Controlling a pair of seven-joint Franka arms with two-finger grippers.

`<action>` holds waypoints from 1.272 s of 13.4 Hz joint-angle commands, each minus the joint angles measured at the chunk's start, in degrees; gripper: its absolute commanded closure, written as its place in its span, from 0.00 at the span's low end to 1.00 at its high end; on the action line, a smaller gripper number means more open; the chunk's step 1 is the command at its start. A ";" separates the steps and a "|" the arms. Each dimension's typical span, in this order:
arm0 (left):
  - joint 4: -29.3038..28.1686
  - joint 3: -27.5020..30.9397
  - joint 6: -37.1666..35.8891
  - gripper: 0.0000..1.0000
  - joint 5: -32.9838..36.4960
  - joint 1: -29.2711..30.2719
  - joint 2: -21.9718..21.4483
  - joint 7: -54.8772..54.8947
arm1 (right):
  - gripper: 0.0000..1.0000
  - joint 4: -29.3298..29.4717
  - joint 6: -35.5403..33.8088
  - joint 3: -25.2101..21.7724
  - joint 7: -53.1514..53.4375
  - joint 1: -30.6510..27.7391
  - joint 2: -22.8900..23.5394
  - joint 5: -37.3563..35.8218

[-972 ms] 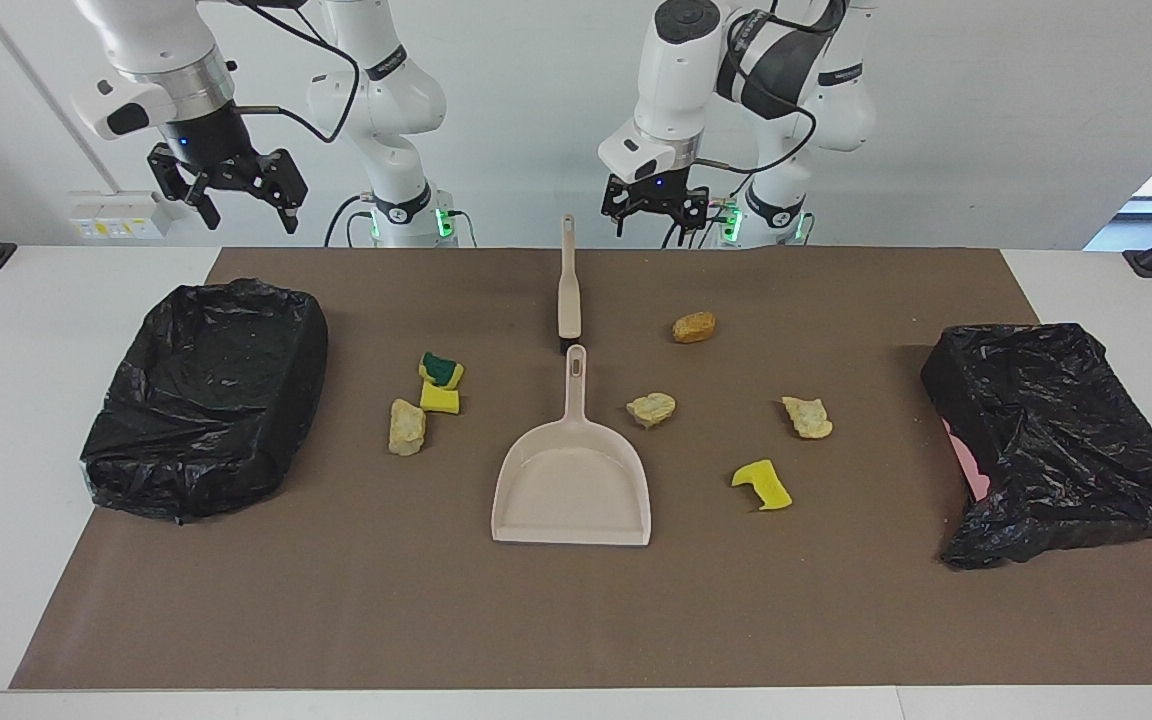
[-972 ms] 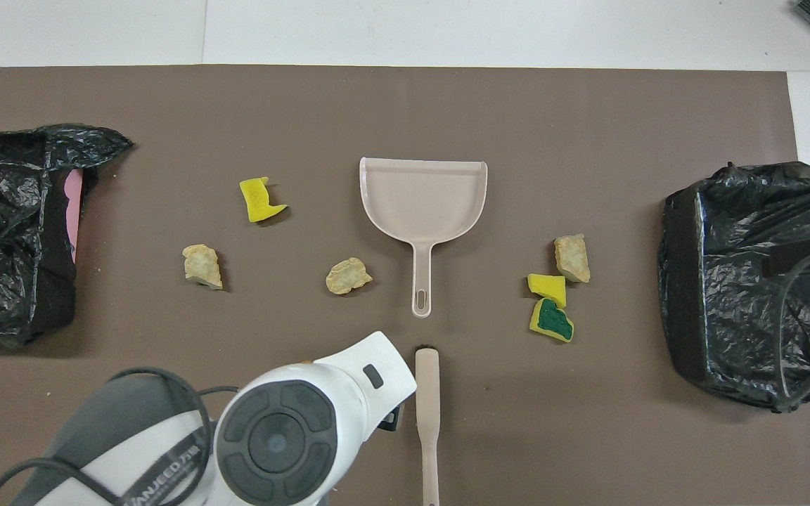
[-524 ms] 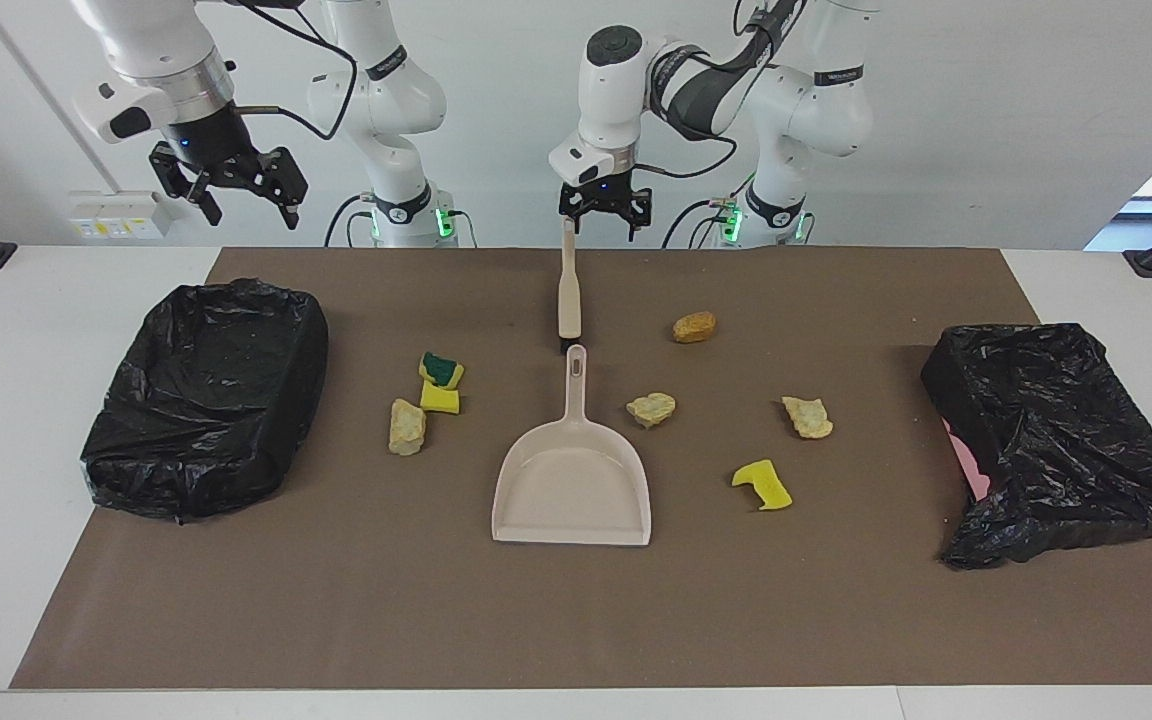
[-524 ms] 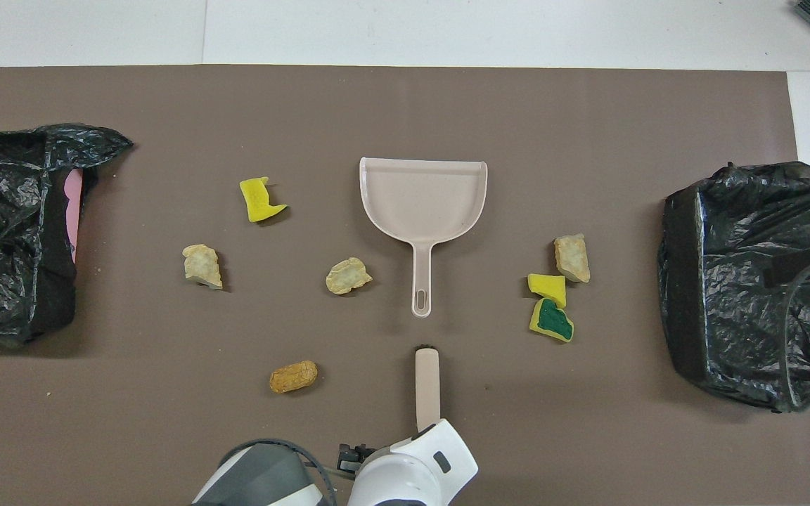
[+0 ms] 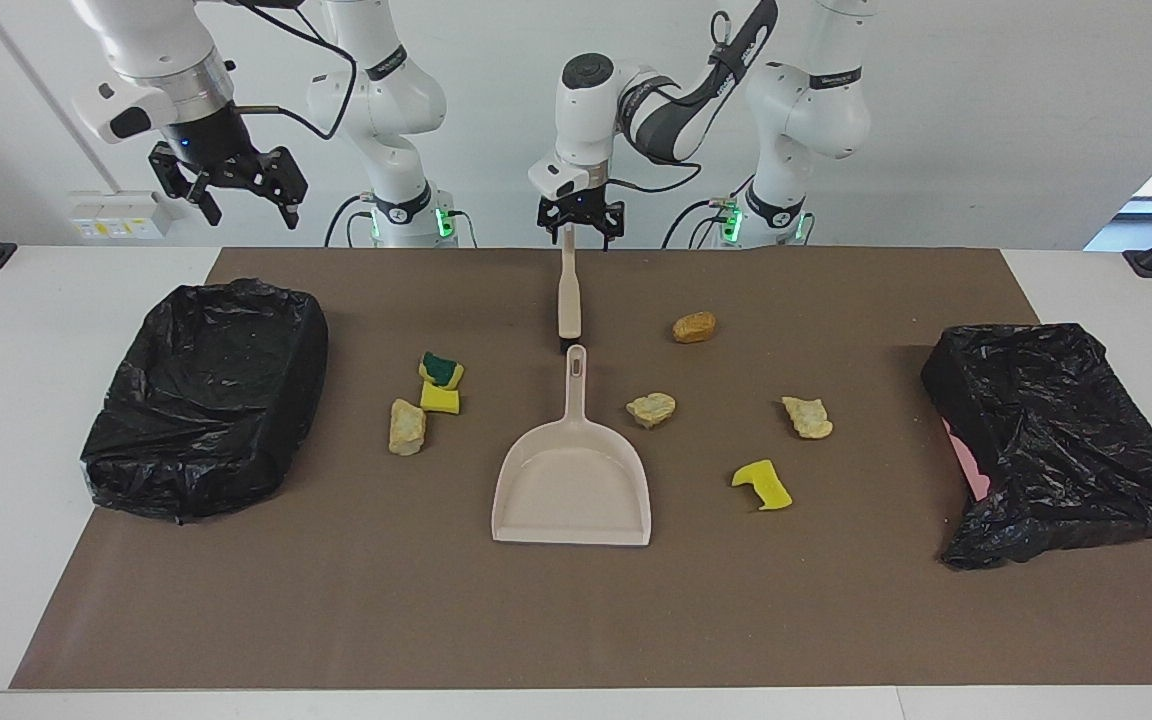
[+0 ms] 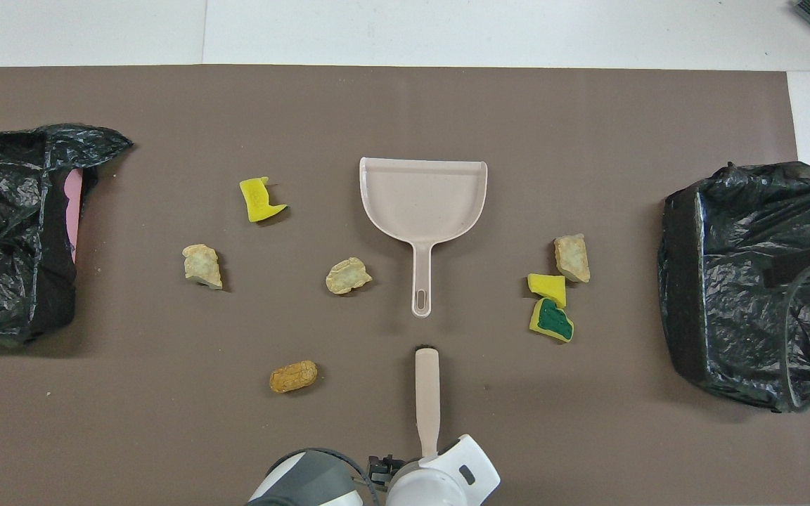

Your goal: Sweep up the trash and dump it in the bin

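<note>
Scraps loose, brush not yet gripped

Our trash (image 5: 651, 409) lies scattered around the dustpan (image 5: 573, 487); our left gripper (image 5: 581, 222), jaws apart, hovers above the brush (image 5: 568, 290) handle's tip, so it must lower before closing; right gripper (image 5: 228, 185) waits open above the bin (image 5: 206, 395).

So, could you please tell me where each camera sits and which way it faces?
Facing view: high across the table, facing the robots; both arms show, the open left gripper over the brush handle, the open right gripper waiting over the bin.
Overhead view: above the robots' end, looking steeply down; the left wrist and part of the right gripper show.
Shared: brush, dustpan, scraps, both bins, half a turn apart.
</note>
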 commanded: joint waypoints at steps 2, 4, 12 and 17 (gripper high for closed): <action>-0.67 1.06 2.01 0.00 -0.61 -4.26 1.91 -3.18 | 0.00 -2.09 -0.19 0.10 -1.95 -0.75 -1.85 0.55; -0.58 1.15 2.37 0.00 -0.61 -5.32 2.62 -7.93 | 0.00 -2.62 -0.01 0.10 -1.94 -0.75 -2.03 0.55; -1.02 1.15 1.05 0.26 -0.61 -4.89 2.53 -8.38 | 0.00 -3.50 0.25 0.19 -1.68 -0.40 -2.73 0.55; -0.93 1.15 -0.80 0.54 -0.70 -4.45 2.45 -7.94 | 0.00 -3.77 0.43 0.19 -1.68 -0.40 -2.74 0.55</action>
